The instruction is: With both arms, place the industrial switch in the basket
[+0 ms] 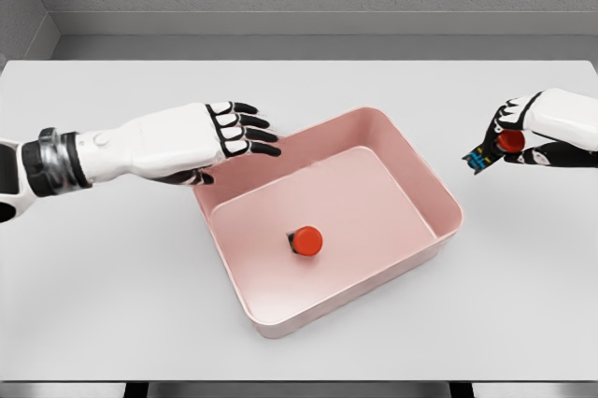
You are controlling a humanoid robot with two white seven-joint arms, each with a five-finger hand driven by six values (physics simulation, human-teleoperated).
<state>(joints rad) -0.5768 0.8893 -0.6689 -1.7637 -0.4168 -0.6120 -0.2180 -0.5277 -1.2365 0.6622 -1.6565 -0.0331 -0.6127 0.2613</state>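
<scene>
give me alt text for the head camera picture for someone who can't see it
A pink basket on a white table holds one red industrial switch. The right hand grips a second red switch beside the basket; the left hand hovers open over its left rim.

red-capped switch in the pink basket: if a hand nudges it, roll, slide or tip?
The switch looks small and compact, so probably rigid and light. Its round red cap suggests it could roll or rock if it lies on its side. The basket floor looks smooth, so it may well slide; the raised walls should stop it.

The right hand [523, 136] covers most of its red-capped switch [510, 141]; its forearm is cropped.
</scene>
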